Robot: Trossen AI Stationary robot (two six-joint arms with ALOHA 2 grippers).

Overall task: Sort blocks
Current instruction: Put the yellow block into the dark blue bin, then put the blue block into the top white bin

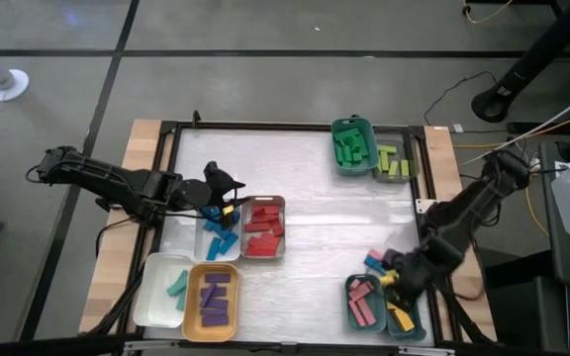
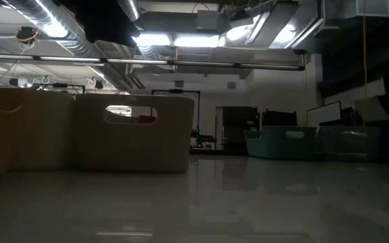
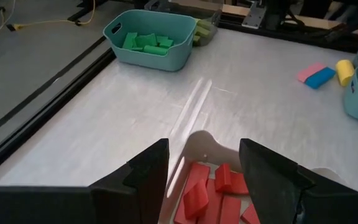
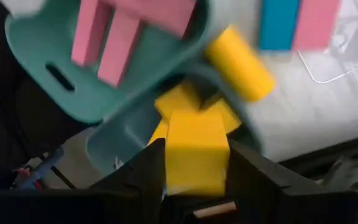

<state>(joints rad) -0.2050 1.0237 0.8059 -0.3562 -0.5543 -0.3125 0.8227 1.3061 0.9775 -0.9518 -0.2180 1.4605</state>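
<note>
At the lower right of the high view, the right gripper (image 1: 396,288) is grasping a small yellow rectangular foam block (image 4: 194,149) between its fingers, over the teal tray of yellow blocks (image 1: 405,318). Placing seems underway; releasing comes next. The left gripper (image 1: 234,185) is waiting with fingers released above the red-block tray (image 1: 263,202).

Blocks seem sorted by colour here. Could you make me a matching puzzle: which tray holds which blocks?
Blocks:
1. small green bar-shaped blocks
2. small red bar-shaped blocks
3. small purple bar-shaped blocks
4. small pink bar-shaped blocks

Places:
A. orange tray at the near edge, left
B. teal tray at the near edge, right
C. teal tray at the far edge
D. grey tray beside the left gripper

Pairs: 1-C, 2-D, 3-A, 4-B
</note>
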